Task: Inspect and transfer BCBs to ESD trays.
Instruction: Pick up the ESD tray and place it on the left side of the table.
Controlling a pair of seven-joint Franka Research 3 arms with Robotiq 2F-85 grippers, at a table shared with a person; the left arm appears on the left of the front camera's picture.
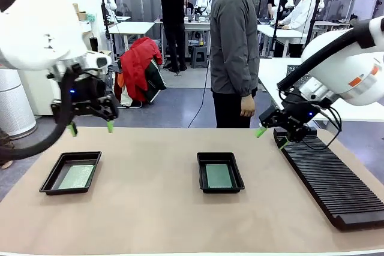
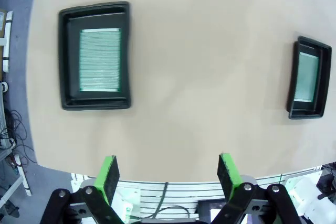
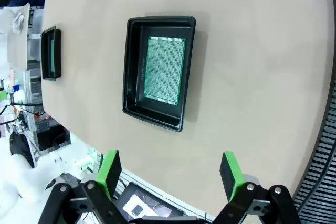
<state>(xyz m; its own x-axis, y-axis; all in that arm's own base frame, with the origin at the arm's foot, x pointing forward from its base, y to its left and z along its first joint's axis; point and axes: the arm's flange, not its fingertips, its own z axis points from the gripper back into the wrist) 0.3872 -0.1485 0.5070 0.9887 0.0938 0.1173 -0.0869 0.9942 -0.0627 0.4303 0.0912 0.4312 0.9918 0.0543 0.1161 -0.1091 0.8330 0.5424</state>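
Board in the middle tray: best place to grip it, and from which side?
Probably from straight above, fingers across the narrow width at mid-length. The board lies flat on the floor of the middle tray, with bare floor along its long edges and raised rims blocking any sideways approach.

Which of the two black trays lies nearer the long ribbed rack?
The middle tray, holding a green board. It sits closer to the rack at the table's right; the other tray lies far left.
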